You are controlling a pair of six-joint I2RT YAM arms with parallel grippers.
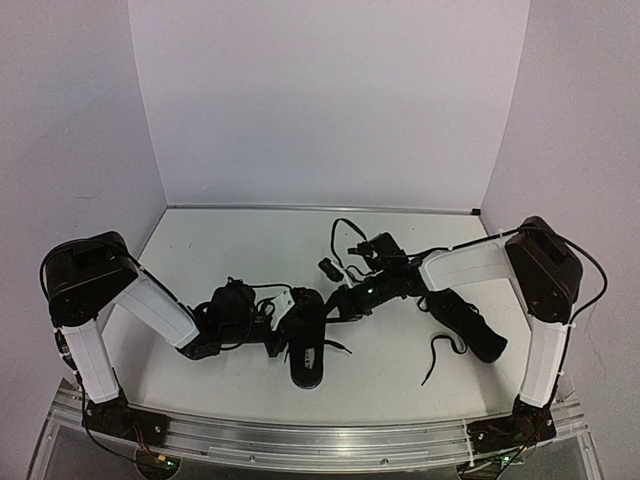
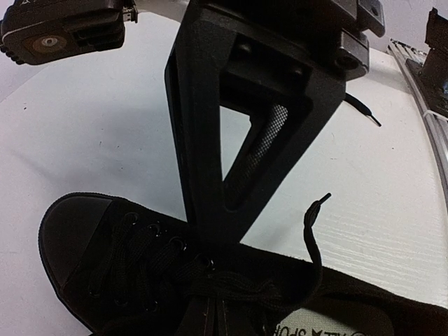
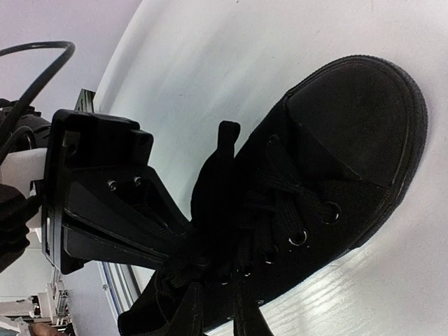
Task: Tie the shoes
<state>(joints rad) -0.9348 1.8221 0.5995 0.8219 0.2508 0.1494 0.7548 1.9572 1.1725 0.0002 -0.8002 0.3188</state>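
Gripping the limp, thin laces [image 2: 231, 283] by the shoe's [image 2: 77, 245] eyelets [image 2: 176, 243] seems best; left gripper [image 2: 210, 234] sits closed there, right gripper [image 1: 335, 305] unclear.

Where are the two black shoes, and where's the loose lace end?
Middle shoe [image 1: 308, 358]: top view, on its pale insole.
Right-hand shoe [image 1: 480, 335]: top view, on its black upper.
Loose lace end [image 2: 309, 227]: left wrist view, on the lace just below its tip.
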